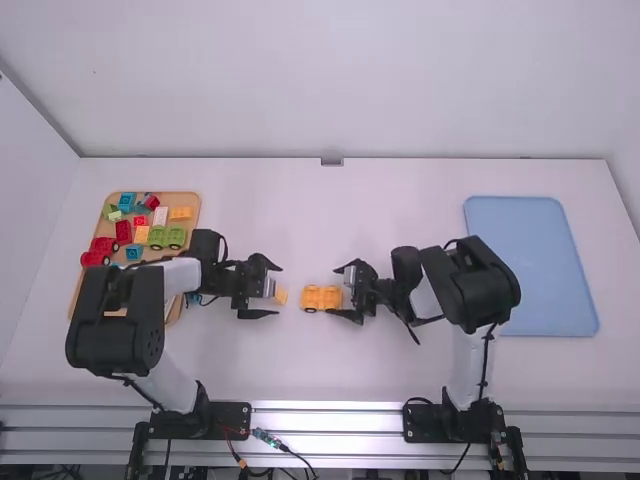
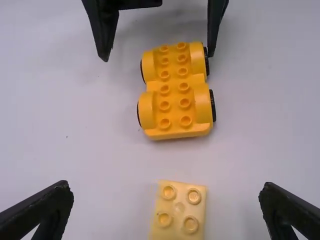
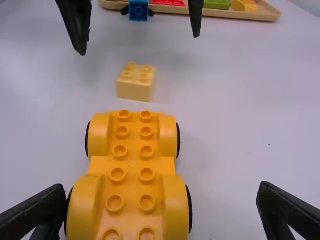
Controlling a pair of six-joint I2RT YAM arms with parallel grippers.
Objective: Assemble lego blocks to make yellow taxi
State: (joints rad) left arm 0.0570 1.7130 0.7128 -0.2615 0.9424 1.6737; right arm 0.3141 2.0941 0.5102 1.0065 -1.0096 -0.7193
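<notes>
Nearest the right wrist camera lies the yellow wheeled base [image 3: 132,167] on the bench [image 1: 300,370], its near end cut off there at the bottom edge. Just left of the base is a pale yellow block [image 2: 178,207], apart from it and partly cut off in the left wrist view. Also left of the base, the left gripper [image 1: 278,290] has its jaws spread wide, one on each side of the pale yellow block, clear of it. Right of the base is the right gripper [image 1: 337,290], jaws wide apart; one is right by a wheel, and whether they touch I cannot tell.

Well left of the base, the left arm [image 1: 115,315] hides much of a wooden tray's [image 1: 188,197] near part. Red pieces with wheels [image 1: 104,245], a green wheeled piece [image 1: 165,238], a white block [image 1: 161,215], a yellow block [image 1: 181,213] and other coloured blocks sit in it; several overlap and are hard to separate. Well right of the base, a light blue tray [image 1: 530,260] is partly covered by the right arm [image 1: 475,290].
</notes>
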